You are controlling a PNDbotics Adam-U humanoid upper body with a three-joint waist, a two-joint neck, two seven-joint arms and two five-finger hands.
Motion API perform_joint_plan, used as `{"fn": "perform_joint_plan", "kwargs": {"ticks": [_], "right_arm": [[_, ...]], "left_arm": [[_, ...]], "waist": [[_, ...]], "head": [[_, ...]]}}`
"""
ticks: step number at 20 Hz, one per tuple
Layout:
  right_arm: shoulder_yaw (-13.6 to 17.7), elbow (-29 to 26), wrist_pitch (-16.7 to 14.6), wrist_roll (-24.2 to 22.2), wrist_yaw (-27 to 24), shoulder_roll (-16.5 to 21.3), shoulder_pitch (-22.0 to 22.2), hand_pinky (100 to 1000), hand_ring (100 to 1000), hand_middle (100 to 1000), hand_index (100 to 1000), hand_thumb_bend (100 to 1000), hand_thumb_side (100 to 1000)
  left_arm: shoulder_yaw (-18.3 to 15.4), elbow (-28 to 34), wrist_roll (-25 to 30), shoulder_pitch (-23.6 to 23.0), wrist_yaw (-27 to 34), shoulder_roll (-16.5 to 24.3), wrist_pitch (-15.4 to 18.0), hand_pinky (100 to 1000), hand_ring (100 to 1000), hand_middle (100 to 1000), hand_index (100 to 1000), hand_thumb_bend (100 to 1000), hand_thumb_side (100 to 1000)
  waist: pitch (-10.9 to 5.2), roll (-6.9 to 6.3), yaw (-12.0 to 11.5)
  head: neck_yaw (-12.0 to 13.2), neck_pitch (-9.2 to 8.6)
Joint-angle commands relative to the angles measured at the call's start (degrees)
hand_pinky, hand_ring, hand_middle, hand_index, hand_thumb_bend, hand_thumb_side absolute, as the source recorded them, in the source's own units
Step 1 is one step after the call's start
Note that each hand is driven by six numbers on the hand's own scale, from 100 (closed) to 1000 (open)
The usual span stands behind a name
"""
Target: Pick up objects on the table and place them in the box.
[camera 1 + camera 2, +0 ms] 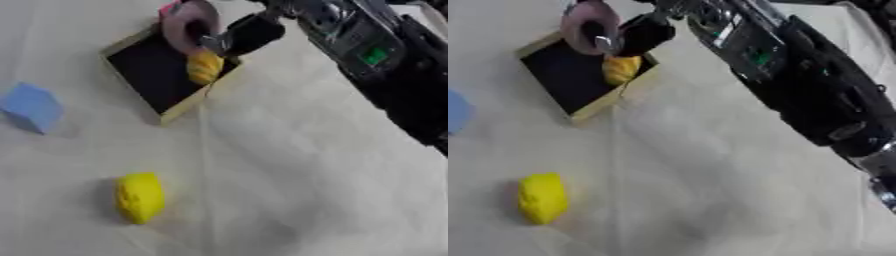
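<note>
The robot's right arm reaches in from the upper right, black with a silver casing and a small green light on it, and stretches across toward the far left of the counter [306, 165], which is covered in a pale, creased cloth. At the end of it the right hand [249, 35] sits over the far side of the box [185, 107], a shallow square tray with light wooden walls and a dark floor, lying askew near the top of the view. The hand's fingers are curled around a pinkish ring-shaped object [185, 25], which stands on edge above the far side of the box. Just below the hand, a striped yellow-orange object [204, 66] lies at the box's right wall, partly over the dark floor; whether the hand touches it is not clear.

Out on the cloth, a yellow lemon-like object [140, 197] rests well apart from the box, toward the near left. A blue cube [33, 106] sits by the left edge, level with the box's near corner and clear of it.

The left hand shows in neither eye view.
</note>
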State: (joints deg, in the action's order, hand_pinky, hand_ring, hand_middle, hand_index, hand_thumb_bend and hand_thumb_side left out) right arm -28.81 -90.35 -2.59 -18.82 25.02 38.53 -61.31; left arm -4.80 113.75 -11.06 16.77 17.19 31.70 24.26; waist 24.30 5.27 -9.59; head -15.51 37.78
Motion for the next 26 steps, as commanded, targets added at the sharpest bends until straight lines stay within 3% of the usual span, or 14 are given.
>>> {"fn": "perform_joint_plan", "kwargs": {"ticks": [1, 9, 11, 13, 14, 22, 26], "right_arm": [[-0.01, 3.28, -1.60, 0.35, 2.44, -1.64, -1.85, 841, 726, 570, 679, 100, 295], [-0.46, 13.10, -7.35, -1.13, 8.89, -6.39, -1.92, 852, 781, 638, 735, 117, 310], [-0.37, 13.95, -9.06, -2.71, 8.78, -6.58, -1.84, 858, 809, 698, 792, 133, 287], [-0.03, 14.02, -10.29, -4.32, 7.79, -6.48, -1.91, 874, 854, 779, 873, 128, 203], [0.22, 13.77, -10.61, -4.89, 7.26, -6.28, -2.00, 873, 848, 762, 851, 122, 176], [1.70, 10.03, -8.94, -5.33, 4.62, -3.46, -1.63, 875, 852, 766, 860, 127, 137], [2.78, 5.52, -7.21, -4.56, 0.88, -0.88, -1.00, 875, 846, 755, 853, 100, 111]], "left_arm": [[0.07, 0.84, 0.57, 1.16, 0.46, 0.91, 0.14, 687, 684, 616, 757, 100, 596], [0.53, 0.84, 1.33, 2.67, 1.13, 0.80, 0.07, 687, 684, 615, 756, 100, 595], [0.48, 0.84, 1.37, 2.73, 1.18, 0.81, 0.09, 686, 684, 615, 756, 100, 595], [0.45, 0.84, 1.35, 2.67, 1.18, 0.79, 0.05, 686, 684, 615, 756, 100, 595], [0.45, 0.84, 1.34, 2.64, 1.19, 0.76, 0.00, 686, 683, 615, 754, 100, 595], [0.24, 0.84, 0.96, 1.82, 1.15, 0.76, -0.19, 686, 684, 615, 755, 100, 594], [0.24, 0.84, 0.84, 1.40, 1.09, 0.77, -0.32, 686, 684, 615, 755, 100, 594]], "waist": [[-1.11, 0.43, -0.39], [-0.06, 0.47, -1.81], [0.05, 0.47, -1.95], [0.02, 0.46, -1.89], [-0.05, 0.44, -1.79], [-1.04, -0.08, -1.15], [-1.74, -0.18, -0.56]], "head": [[-0.88, -0.18], [-1.62, -0.15], [-1.58, -0.02], [-1.50, 0.19], [-1.44, 0.30], [-0.93, 1.08], [-0.65, 1.34]]}}
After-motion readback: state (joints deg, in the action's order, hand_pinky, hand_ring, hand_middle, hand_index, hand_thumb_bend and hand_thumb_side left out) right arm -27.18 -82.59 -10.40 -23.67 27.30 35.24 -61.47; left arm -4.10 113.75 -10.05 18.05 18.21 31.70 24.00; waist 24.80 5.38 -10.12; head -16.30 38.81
